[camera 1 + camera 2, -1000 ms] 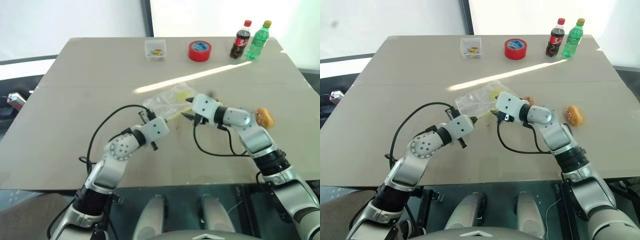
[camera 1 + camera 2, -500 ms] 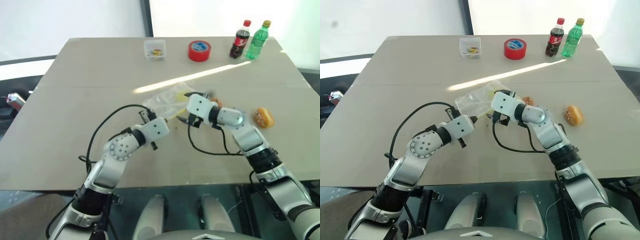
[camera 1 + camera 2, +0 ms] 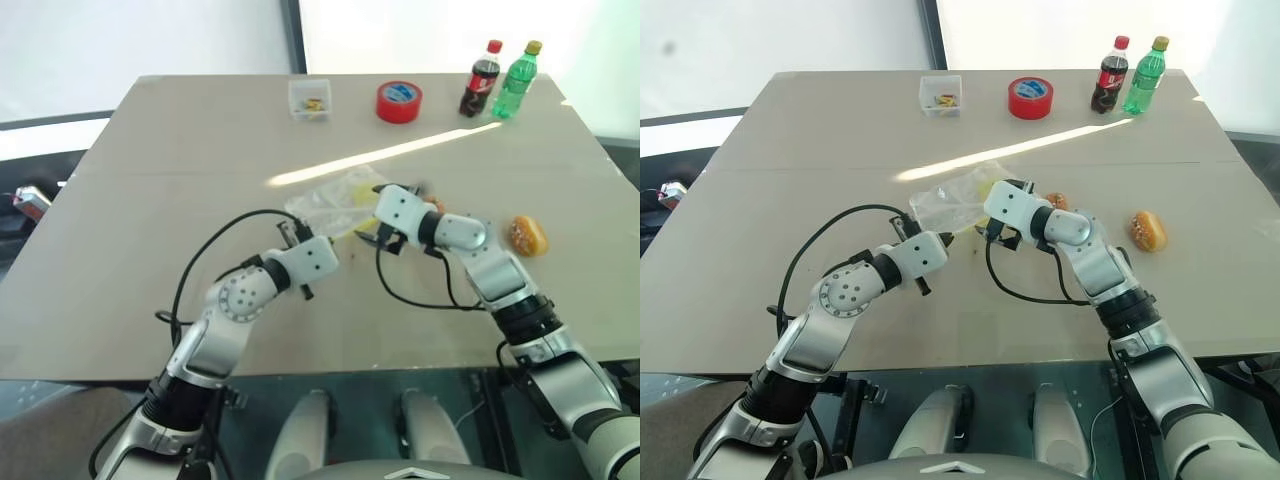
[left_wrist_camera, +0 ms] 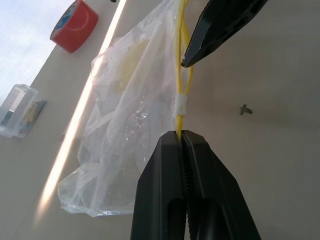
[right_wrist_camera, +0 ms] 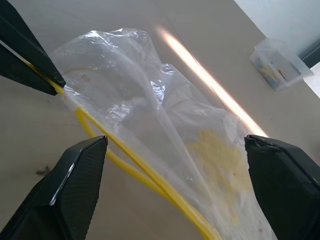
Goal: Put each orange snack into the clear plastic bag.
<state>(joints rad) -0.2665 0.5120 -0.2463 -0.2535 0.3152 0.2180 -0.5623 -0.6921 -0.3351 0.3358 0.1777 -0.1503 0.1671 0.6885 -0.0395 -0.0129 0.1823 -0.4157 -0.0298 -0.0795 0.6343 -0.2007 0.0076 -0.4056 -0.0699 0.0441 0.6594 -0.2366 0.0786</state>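
Left gripper [image 4: 182,137] clenched on the yellow seal strip of the clear plastic bag [image 3: 335,203], pinning that edge at mid-table, same as a second ago. Right gripper [image 5: 172,170] now spread to its widest, fingers [image 5: 75,175] straddling the bag's yellow-rimmed mouth, holding nothing; a second ago narrower and slightly further back toward the right. Bag crumpled on the table [image 3: 150,180] between both grippers, unchanged. One orange snack [image 3: 527,235] lying well to the right of the bag, unmoved. Second orange snack [image 3: 1056,201] barely peeking out behind the right wrist, mostly hidden. Yellowish smudge inside the bag hard to make out. Small clear box [image 3: 310,98], red tape roll [image 3: 399,101] and two bottles [image 3: 498,80] along the far edge.
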